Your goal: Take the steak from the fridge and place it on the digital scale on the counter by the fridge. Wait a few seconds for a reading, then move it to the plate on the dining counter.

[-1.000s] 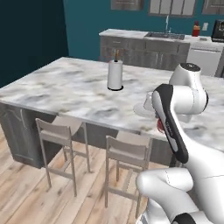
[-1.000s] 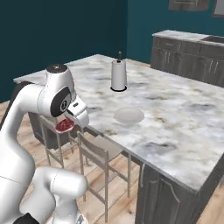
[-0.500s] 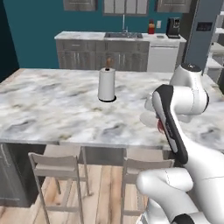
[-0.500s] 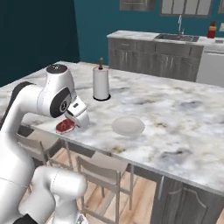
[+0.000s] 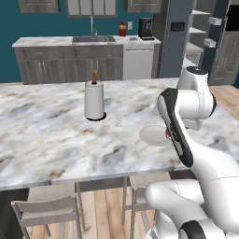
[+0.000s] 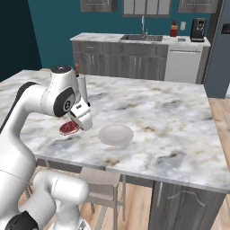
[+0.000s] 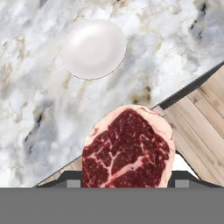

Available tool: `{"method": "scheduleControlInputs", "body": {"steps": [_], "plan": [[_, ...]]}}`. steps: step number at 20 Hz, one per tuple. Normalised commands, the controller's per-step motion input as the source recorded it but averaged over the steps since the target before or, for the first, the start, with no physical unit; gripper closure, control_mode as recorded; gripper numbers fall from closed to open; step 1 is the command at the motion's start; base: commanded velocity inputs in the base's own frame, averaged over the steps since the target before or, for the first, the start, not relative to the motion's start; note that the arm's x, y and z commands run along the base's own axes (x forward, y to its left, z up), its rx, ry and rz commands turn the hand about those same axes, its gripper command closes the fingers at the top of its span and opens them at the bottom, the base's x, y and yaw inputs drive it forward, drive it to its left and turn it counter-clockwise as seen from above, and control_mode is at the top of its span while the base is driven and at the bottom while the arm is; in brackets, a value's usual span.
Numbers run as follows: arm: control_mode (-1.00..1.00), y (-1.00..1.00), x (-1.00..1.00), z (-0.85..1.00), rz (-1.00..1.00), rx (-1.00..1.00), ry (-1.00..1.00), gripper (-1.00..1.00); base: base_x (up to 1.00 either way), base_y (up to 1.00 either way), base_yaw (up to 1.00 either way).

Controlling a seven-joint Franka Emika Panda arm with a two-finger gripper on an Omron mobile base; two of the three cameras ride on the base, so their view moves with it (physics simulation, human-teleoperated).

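Marble spreads wide across the dining counter (image 5: pixel 56 135), the broad surface with grey stools (image 5: pixel 46 212) tucked under its near edge. Beyond it, along the far wall, runs the narrower counter (image 6: pixel 134 39) with its sink, a black coffee machine (image 6: pixel 198 29) and a red bottle (image 6: pixel 173 29) at its right end; the slate fridge (image 5: pixel 179 37) stands past that end. Since half a second ago both base views have swung round, so the far wall now faces the cameras more squarely; that is the base driving, not the things moving. A paper towel roll (image 5: pixel 94 100) stands upright toward the middle of the surface. The plate (image 6: pixel 116 134) lies bare near the near edge, and now sits closer in front of the arm than before. The pincer (image 6: pixel 76 123) is pinching the steak (image 7: pixel 127 151), which hangs above the near edge of the surface, apart from the plate, its flat red face toward the hand camera. How high it hangs is hard to judge; probably well above the marble.
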Motion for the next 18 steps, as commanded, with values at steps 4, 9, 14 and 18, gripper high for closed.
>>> {"method": "scheduleControlInputs", "body": {"steps": [4, 9, 14, 18], "plan": [[-1.00, -0.10, 0.83, -0.20, -0.27, 0.00, 0.15, 1.00, 0.00, 0.00, 0.00], [-1.00, -0.52, 1.00, -0.35, -0.10, 0.00, 0.17, 1.00, 0.00, 0.00, 0.00], [-1.00, -0.53, 0.91, -0.68, -0.02, 0.00, 0.12, 1.00, 0.00, 0.00, 0.00], [-1.00, -0.19, 0.71, -0.94, 0.00, 0.00, 0.00, 1.00, 0.00, 0.00, 0.00]]}}
